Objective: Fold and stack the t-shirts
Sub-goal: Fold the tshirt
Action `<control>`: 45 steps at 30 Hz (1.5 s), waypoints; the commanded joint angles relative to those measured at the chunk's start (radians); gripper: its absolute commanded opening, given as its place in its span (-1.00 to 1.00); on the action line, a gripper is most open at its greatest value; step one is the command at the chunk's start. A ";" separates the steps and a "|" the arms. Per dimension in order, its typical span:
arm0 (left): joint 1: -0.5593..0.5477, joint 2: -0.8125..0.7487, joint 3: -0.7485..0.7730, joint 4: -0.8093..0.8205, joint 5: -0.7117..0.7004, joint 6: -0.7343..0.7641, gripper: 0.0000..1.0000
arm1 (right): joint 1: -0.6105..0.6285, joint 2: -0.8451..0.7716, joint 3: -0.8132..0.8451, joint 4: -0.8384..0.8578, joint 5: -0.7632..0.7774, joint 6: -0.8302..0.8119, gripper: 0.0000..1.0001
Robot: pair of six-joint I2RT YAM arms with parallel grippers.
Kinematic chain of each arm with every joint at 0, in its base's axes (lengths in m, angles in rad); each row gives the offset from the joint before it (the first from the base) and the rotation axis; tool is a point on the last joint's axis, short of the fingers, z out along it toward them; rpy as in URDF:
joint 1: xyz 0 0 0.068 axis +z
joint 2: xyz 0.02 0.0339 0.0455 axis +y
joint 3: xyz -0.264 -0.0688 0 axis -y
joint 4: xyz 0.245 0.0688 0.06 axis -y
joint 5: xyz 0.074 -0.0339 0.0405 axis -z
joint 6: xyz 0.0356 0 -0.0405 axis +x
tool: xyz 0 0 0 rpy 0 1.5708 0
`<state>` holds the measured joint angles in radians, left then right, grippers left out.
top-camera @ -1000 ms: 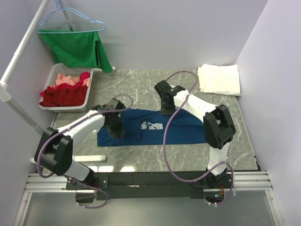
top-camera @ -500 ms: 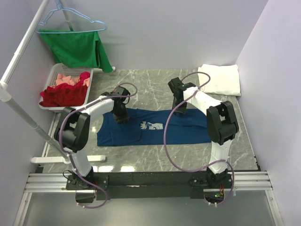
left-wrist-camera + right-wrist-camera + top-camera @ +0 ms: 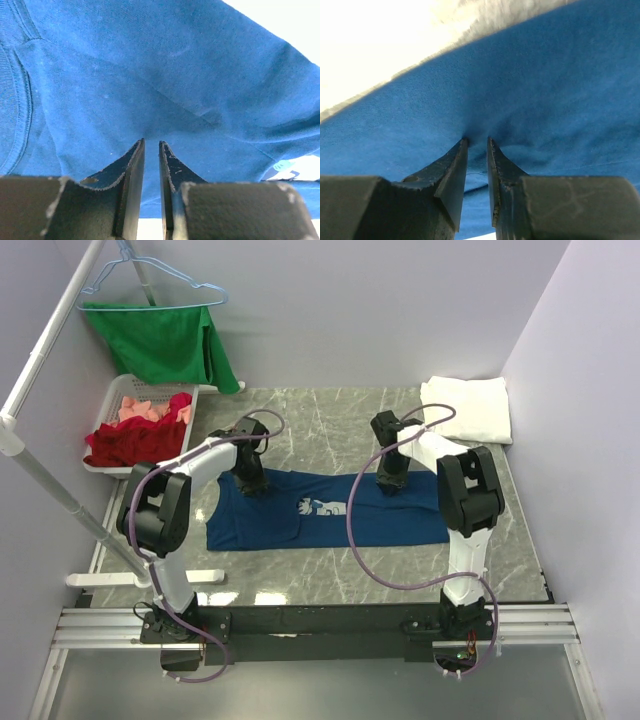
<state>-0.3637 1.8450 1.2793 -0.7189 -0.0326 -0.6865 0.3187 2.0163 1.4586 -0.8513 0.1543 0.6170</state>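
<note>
Navy t-shirt [image 3: 400,523], lying across centre frame on the marble table [image 3: 330,420], upper part beneath left gripper [image 3: 250,480] and right gripper [image 3: 390,480]; risk: thin cloth slipping out, or unequal pulls skewing the fold; white t-shirt [image 3: 466,408] folded, upper right.

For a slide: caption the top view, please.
The left hand and right hand are over the far part of the navy t-shirt; white t-shirt lies folded beyond.

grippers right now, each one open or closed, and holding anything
left gripper: slightly open, holding nothing, over the navy blue t-shirt near its far edge
right gripper: slightly open, holding nothing, over the same t-shirt near its far edge
</note>
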 commanded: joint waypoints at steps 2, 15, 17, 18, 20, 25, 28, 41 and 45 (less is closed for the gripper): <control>0.014 -0.036 -0.032 -0.019 -0.023 0.036 -0.52 | -0.001 -0.014 -0.046 -0.032 -0.001 0.020 -0.42; 0.068 -0.078 -0.071 -0.048 -0.016 0.036 -0.50 | -0.001 -0.157 -0.187 -0.084 0.033 0.041 -0.42; 0.071 -0.082 -0.069 -0.042 -0.009 0.042 -0.51 | 0.000 -0.154 -0.193 -0.074 0.033 0.038 -0.42; 0.071 -0.085 -0.061 -0.036 -0.004 0.048 -0.51 | 0.000 -0.142 -0.188 -0.071 0.034 0.038 -0.42; 0.071 -0.084 -0.041 -0.037 -0.003 0.051 -0.50 | -0.001 -0.125 -0.161 -0.072 0.036 0.043 -0.42; 0.072 -0.058 0.041 -0.048 -0.012 0.051 -0.50 | -0.003 -0.070 -0.100 -0.065 0.025 0.044 -0.42; 0.074 -0.041 0.103 -0.057 -0.012 0.050 -0.51 | -0.003 -0.045 -0.051 -0.075 0.019 0.047 -0.43; 0.089 0.117 0.232 -0.059 -0.024 0.030 -0.50 | -0.023 -0.113 -0.009 -0.106 0.062 0.052 -0.39; 0.091 0.149 0.245 -0.092 -0.049 0.012 -0.50 | -0.038 -0.113 -0.037 -0.097 0.064 0.052 -0.37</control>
<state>-0.2760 1.9839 1.4815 -0.7765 -0.0490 -0.6510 0.3023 1.9598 1.4227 -0.9310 0.1867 0.6571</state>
